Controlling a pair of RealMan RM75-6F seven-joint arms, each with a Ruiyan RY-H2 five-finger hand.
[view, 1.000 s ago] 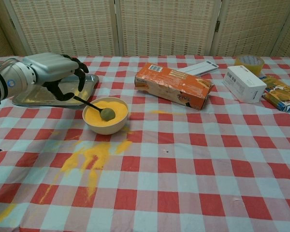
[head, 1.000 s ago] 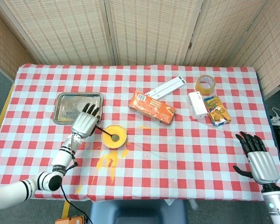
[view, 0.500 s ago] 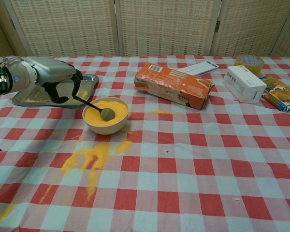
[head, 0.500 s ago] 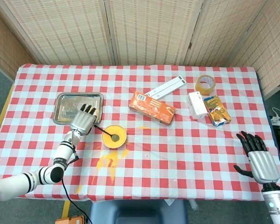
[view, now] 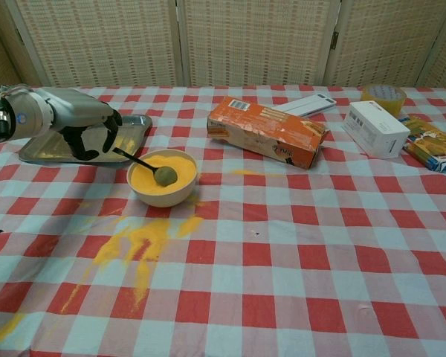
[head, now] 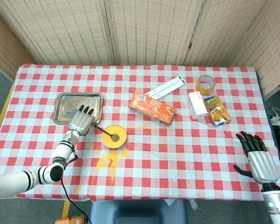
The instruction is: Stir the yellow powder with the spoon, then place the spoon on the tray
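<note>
Sitting in the bowl (view: 162,181) of yellow powder (view: 150,177): the spoon (view: 163,175), scoop end resting on the powder, dark handle slanting up and left over the rim toward the left hand (view: 85,130). Left hand is at the handle's end, fingers curled just short of it, not gripping it. That hand hangs over the near right corner of the metal tray (head: 65,100), which lies just left of the bowl on the checked tabletop (head: 177,154). Spilled powder (view: 137,245) streaks the cloth in front of the bowl. Right hand (head: 259,156) is well apart at the right edge, fingers spread, holding nothing. Further out: orange box (head: 151,108) right of the bowl, long white strip (head: 165,87) behind it, tape roll (head: 205,84), white box (head: 197,104) and a colourful pack (head: 216,110) toward the far right.
</note>
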